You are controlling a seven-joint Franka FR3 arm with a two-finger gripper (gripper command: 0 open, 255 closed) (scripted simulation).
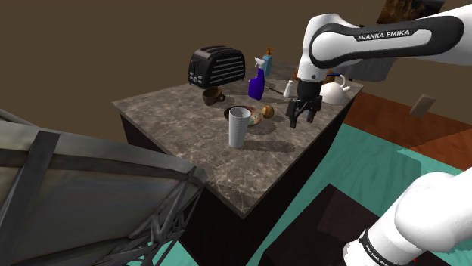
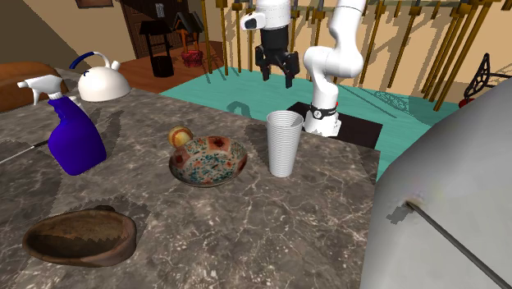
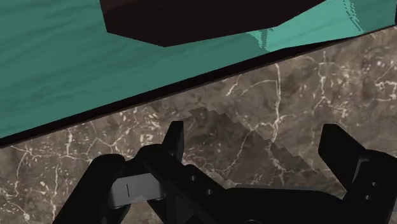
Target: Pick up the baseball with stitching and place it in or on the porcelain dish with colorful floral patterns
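Observation:
The baseball looks tan and brownish and rests on the marble counter, touching the rim of the floral dish. My black gripper hangs open above the counter near its edge, to the shoulder view's right of the ball and apart from it. Nothing is between its fingers. In the wrist view, bare marble lies under the gripper, with the counter edge and teal floor beyond.
A white ribbed cup stands beside the dish. A blue spray bottle, a white kettle, a brown cup and a black toaster share the marble counter.

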